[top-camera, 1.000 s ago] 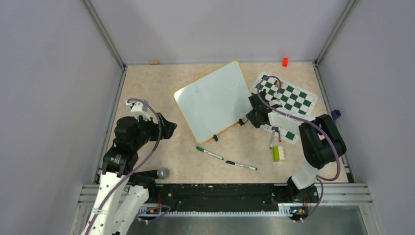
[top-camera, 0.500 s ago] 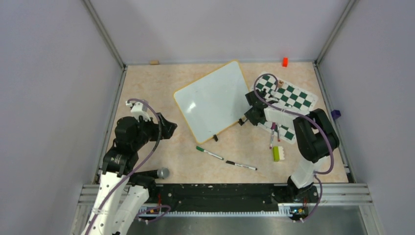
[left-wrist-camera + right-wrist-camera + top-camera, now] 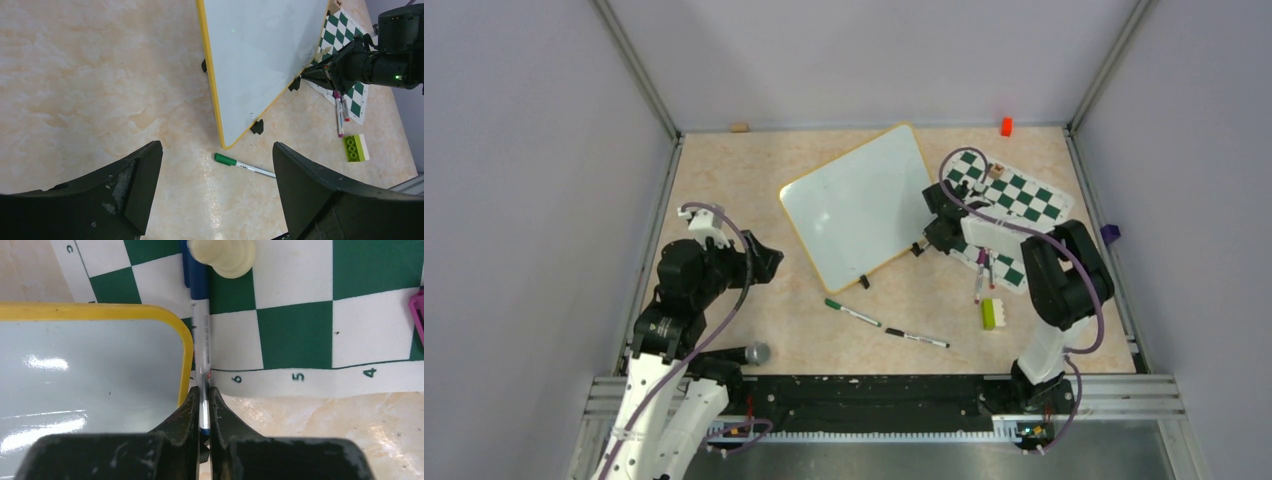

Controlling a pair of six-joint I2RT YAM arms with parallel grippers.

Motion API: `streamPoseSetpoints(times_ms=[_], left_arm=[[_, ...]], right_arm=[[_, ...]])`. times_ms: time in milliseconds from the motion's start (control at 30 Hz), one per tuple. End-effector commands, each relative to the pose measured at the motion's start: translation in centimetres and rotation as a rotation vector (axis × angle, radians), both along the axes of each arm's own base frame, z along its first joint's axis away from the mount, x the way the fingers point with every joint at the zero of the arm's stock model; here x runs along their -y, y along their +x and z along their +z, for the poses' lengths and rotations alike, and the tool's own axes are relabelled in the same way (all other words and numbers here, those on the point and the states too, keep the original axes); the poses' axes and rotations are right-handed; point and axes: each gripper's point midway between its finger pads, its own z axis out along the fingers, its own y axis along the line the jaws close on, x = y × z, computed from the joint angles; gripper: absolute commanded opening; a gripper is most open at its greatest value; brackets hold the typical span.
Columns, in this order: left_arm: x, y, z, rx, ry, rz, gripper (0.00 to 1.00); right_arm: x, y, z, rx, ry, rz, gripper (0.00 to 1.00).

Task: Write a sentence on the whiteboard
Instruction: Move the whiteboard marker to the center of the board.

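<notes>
**Grabbing the marker; no words on the board yet.**

The left gripper [image 3: 215, 150] hangs over the counter [image 3: 724, 170] at 9 o'clock from the whiteboard [image 3: 859, 205], its jaws wide open and holding nothing. The whiteboard lies mid-counter, blank. At its 3 o'clock edge, the right gripper [image 3: 204, 392] has its jaws pinched tight on a blue marker [image 3: 201, 340] lying on the chessboard [image 3: 295, 335]. Next, it likely must lift the marker and get the cap off.

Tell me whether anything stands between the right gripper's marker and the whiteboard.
Nothing visible does. The right gripper is shut on the blue marker, right beside the whiteboard, whose face is bare. A cream chess piece sits at the marker's far end, over the chessboard.
</notes>
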Motion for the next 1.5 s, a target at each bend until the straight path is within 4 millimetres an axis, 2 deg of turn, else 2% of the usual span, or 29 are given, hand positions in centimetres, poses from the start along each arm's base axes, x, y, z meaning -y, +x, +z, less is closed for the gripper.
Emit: streamPoseSetpoints(times_ms=[0, 167, 467, 500, 600, 633, 733, 800, 833, 867, 900, 933, 1000, 1067, 1233, 1467], left_arm=[[-0.4, 0.5, 1.2, 0.063, 0.004, 0.02, 0.86], [-0.3, 0.5, 1.3, 0.063, 0.002, 0.017, 0.86], [-0.3, 0.5, 1.2, 0.062, 0.001, 0.018, 0.86], [-0.3, 0.5, 1.2, 0.06, 0.0, 0.017, 0.86], [0.1, 0.4, 1.2, 0.058, -0.002, -0.009, 0.86], [0.3, 0.4, 1.2, 0.06, -0.002, -0.025, 0.86], [0.9, 0.2, 1.2, 0.058, -0.008, -0.063, 0.86], [1.0, 0.2, 1.2, 0.059, -0.01, -0.068, 0.86], [1.0, 0.2, 1.1, 0.055, -0.011, -0.069, 0.86], [1.0, 0.2, 1.1, 0.056, -0.011, -0.07, 0.86], [1.1, 0.2, 1.1, 0.055, -0.013, -0.073, 0.86], [1.1, 0.2, 1.1, 0.054, -0.015, -0.076, 0.86], [1.2, 0.2, 1.1, 0.051, -0.016, -0.08, 0.86], [1.2, 0.3, 1.0, 0.049, -0.015, -0.077, 0.86], [1.1, 0.3, 1.0, 0.047, -0.013, -0.073, 0.86], [0.9, 0.3, 1.0, 0.05, -0.011, -0.063, 0.86]], right_arm=[[1.3, -2.3, 1.2, 0.001, -0.047, 0.021, 0.0], [2.3, -4.3, 3.3, 0.038, -0.041, 0.051, 0.0], [3.0, -7.4, 3.9, 0.037, -0.013, 0.139, 0.0], [2.7, -7.6, 4.1, 0.046, -0.01, 0.186, 0.0], [-0.4, -7.0, 5.8, 0.16, 0.046, 0.468, 0.0], [-0.8, -7.3, 6.2, 0.181, 0.051, 0.517, 0.0], [0.0, -7.9, 8.0, 0.251, 0.013, 0.566, 0.0], [1.3, -8.4, 8.7, 0.268, -0.033, 0.545, 0.0], [2.1, -8.6, 8.9, 0.269, -0.06, 0.521, 0.11], [3.0, -8.8, 9.0, 0.258, -0.088, 0.486, 0.3], [3.9, -8.9, 9.1, 0.246, -0.115, 0.443, 0.43], [4.7, -9.1, 8.9, 0.229, -0.139, 0.401, 0.5], [5.8, -9.2, 8.8, 0.207, -0.172, 0.34, 0.56], [5.9, -9.0, 8.6, 0.187, -0.175, 0.326, 0.56], [5.8, -8.3, 7.3, 0.082, -0.198, 0.274, 0.47], [4.0, -7.4, 4.7, -0.029, -0.24, 0.279, 0.44]])
